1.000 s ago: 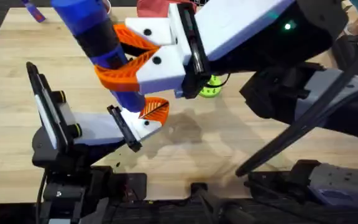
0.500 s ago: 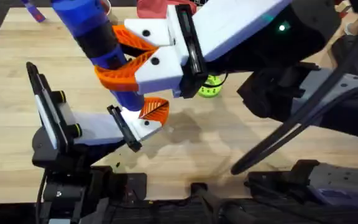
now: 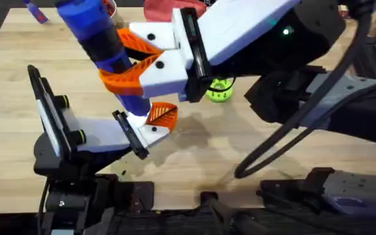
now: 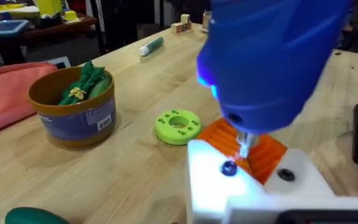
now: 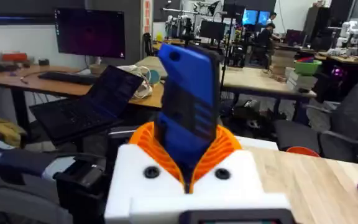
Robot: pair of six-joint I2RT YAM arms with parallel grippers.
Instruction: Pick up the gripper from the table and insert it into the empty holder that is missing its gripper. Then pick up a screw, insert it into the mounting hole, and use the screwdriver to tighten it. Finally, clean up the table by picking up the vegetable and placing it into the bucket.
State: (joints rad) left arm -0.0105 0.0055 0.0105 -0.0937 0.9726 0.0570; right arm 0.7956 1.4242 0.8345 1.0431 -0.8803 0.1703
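My right gripper (image 3: pixel 114 59) is shut on the blue screwdriver (image 3: pixel 100 36), reaching across from the right and holding it nearly upright. In the right wrist view its orange pads (image 5: pixel 219 146) clamp the screwdriver (image 5: pixel 188 106). The thin metal tip (image 4: pixel 244 146) comes down onto a dark screw (image 4: pixel 229 168) in the white mount (image 4: pixel 253 186). Another dark mounting hole (image 4: pixel 286 175) lies beside it. The orange ribbed gripper (image 3: pixel 162 115) sits in that mount on my left arm's end (image 3: pixel 142 134). The dark green vegetable (image 4: pixel 30 216) lies on the table, apart from the bucket (image 4: pixel 73 109).
The bucket holds some green toy pieces. A bright green disc (image 3: pixel 219 90) lies right of the mount. A pink pouch (image 4: pixel 5 93) sits behind the bucket and a teal marker (image 4: pixel 151 45) lies farther off. The right arm's bulk covers the table's right half.
The right arm's rear links have shifted slightly left. The screwdriver stays over the mount and the left arm has not moved.
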